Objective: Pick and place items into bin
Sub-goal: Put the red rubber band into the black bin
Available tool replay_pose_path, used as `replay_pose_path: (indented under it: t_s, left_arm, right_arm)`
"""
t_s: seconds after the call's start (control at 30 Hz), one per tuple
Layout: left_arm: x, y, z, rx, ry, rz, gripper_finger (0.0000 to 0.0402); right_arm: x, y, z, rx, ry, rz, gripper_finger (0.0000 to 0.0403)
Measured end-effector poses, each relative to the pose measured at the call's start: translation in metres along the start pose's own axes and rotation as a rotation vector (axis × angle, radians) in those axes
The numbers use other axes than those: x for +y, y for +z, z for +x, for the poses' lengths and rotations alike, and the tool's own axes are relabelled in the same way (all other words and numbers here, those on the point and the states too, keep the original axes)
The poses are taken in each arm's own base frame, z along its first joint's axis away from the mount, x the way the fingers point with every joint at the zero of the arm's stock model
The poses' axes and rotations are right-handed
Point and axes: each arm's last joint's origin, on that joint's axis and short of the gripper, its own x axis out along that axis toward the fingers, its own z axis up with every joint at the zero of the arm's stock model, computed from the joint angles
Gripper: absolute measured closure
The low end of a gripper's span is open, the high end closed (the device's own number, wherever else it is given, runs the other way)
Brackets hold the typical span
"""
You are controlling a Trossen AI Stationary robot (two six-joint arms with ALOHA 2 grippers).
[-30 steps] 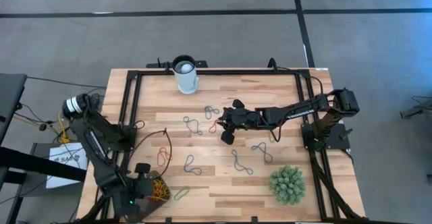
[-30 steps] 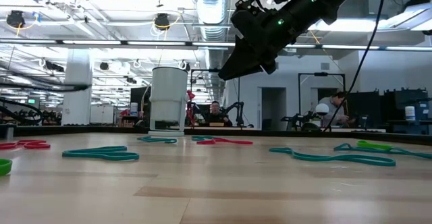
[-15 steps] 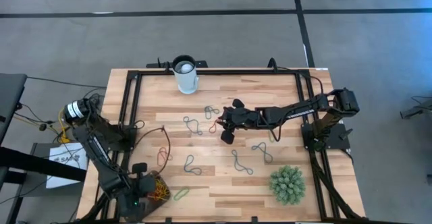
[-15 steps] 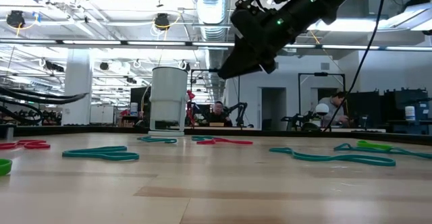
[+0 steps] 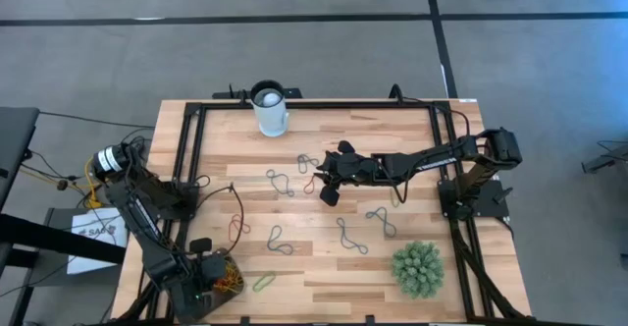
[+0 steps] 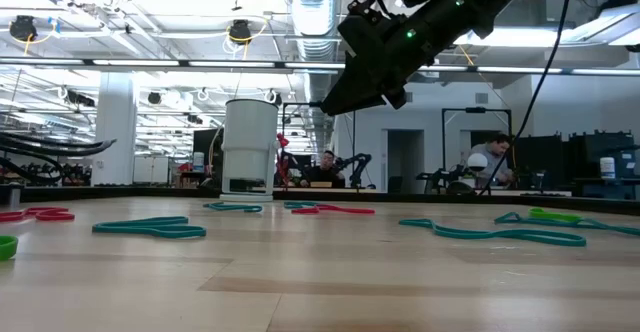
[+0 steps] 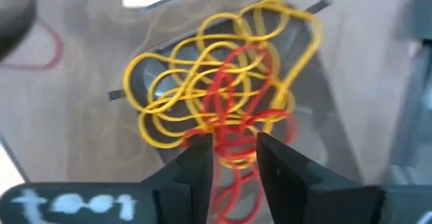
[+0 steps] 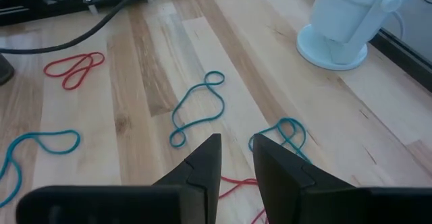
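Bands (image 7: 223,116), yellow and red, now sit in your bin (image 5: 228,275); your left gripper (image 7: 233,160) has just parted slightly, gripping nothing. Right gripper (image 8: 235,158) hasn't budged, fingers a little apart, empty.

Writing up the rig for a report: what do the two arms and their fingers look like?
Both arms are dark, jointed and slim. The left arm has a pale cylindrical end with yellow cabling by its base. The right gripper ends in two dark, flat, tapered fingers; a green light glows on its wrist.
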Motion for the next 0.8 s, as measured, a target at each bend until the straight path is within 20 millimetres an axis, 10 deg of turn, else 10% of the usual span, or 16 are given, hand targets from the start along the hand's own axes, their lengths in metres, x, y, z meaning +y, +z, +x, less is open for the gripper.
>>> replay_pose_path:
  t_s: [0.5, 0.8]
  left_arm:
    - [-0.002, 0.042, -0.077, -0.185, 0.338, 0.213, 0.0340]
    - [0.035, 0.082, -0.068, -0.224, 0.508, -0.133, 0.0360]
  right_arm:
    - [0.001, 0.002, 0.000, -0.019, 0.004, -0.018, 0.0321]
    - [0.004, 0.002, -0.001, -0.022, 0.013, -0.022, 0.0321]
